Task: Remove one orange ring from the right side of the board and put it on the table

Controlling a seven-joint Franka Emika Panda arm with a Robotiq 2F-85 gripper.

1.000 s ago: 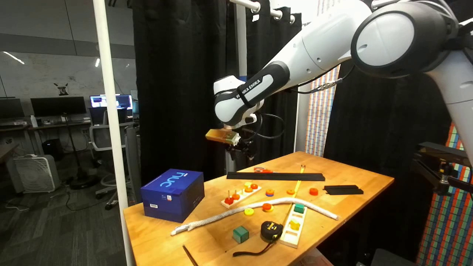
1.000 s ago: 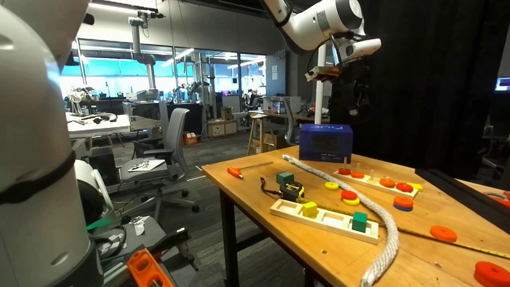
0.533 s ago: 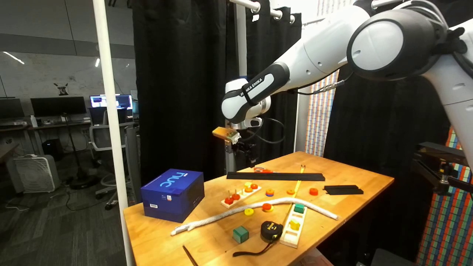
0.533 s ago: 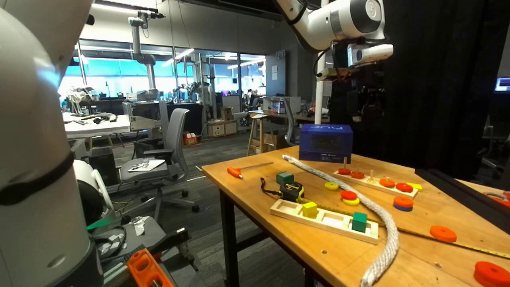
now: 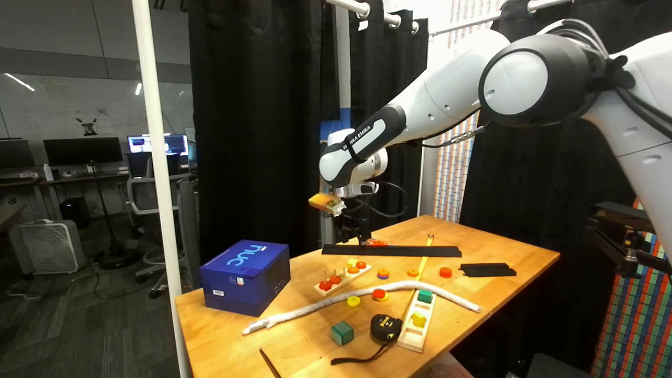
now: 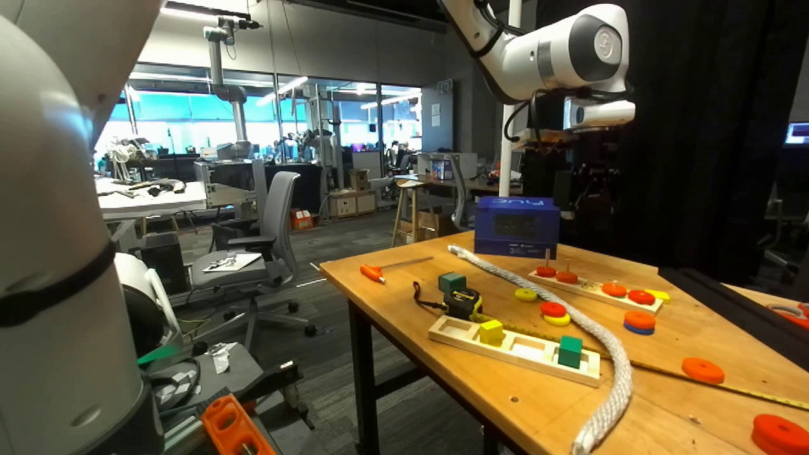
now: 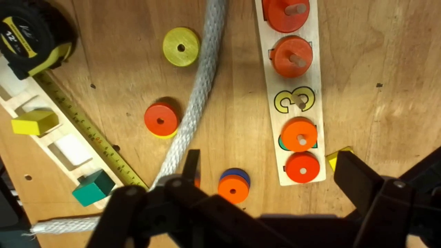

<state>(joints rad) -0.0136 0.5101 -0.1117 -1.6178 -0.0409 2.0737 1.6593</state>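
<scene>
A black two-fingered gripper (image 7: 267, 167), its fingers (image 7: 355, 179) spread wide, hung above a light wooden table (image 7: 237, 103), where flat, round orange and red rings (image 7: 292, 131) sat on a narrow, pale wooden pegged board (image 7: 293, 82).

black curtains (image 5: 257, 131) | grey carpet (image 5: 58, 320) | grey office chair (image 6: 278, 221) | bright windows (image 6: 262, 114) | ceiling light (image 6: 189, 14)

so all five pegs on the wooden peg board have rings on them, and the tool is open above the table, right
Not quite: the middle peg of the wooden peg board is bare, as the wrist view shows. The other four do hold rings, and the tool is open above the table.
</scene>
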